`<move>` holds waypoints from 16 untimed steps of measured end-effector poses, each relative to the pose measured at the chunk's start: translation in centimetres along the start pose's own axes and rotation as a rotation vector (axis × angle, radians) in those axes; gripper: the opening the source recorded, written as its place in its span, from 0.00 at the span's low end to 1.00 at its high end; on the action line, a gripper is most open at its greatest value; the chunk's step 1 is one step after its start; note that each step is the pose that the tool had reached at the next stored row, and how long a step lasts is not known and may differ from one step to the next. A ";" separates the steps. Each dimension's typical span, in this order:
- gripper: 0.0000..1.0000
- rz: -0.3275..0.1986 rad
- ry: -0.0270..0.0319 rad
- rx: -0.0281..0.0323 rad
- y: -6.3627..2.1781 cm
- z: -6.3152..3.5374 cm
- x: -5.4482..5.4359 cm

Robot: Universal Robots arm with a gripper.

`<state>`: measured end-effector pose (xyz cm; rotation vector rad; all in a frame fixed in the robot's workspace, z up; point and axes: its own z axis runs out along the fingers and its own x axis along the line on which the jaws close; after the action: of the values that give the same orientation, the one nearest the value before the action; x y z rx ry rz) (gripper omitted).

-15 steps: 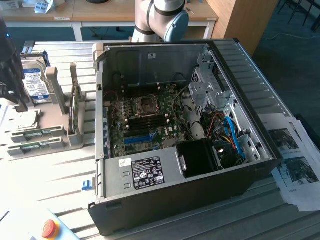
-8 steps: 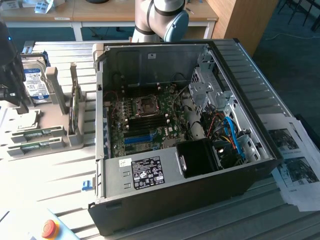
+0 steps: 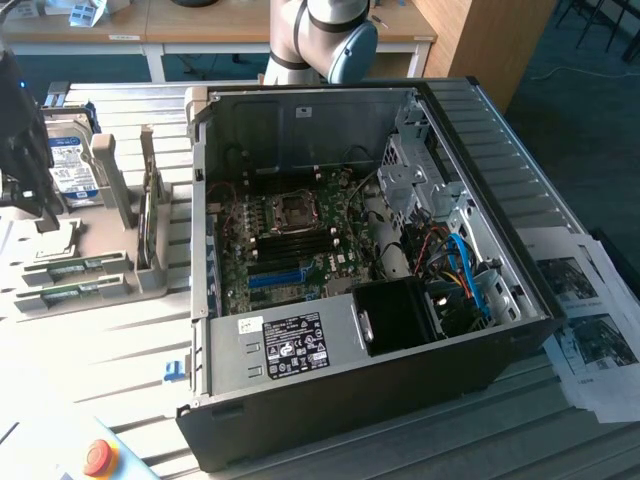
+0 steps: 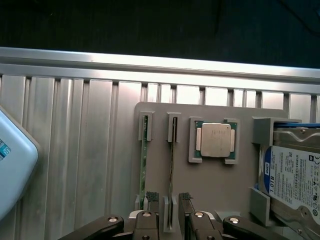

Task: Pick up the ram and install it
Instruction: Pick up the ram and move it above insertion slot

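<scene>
Fingers spread either side of ram standing in grey holder.

Ribbed aluminium tabletop: bare metal, satin, strong glare along its edge rail. Grey plastic holder tray: matt, slightly grainy. Thin circuit-board ram stick in a tray slot: dull laminate edge. Square processor chip: brushed metal lid. Silver hard drive at the tray's edge: metal body, glossy blue-white label. Gripper: matt black, shiny screw heads. Open computer case: bare sheet steel inside, matt black shell. Printed sheets: plain paper.
</scene>
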<state>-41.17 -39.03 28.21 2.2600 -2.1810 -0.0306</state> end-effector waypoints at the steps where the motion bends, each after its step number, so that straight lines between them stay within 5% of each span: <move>1: 0.29 0.000 0.0000 0.0000 0.00 0.09 0.0; 16: 0.29 0.000 0.0000 0.0000 -0.02 1.48 0.0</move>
<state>-41.17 -39.03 26.73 2.2599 -2.1809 -0.0306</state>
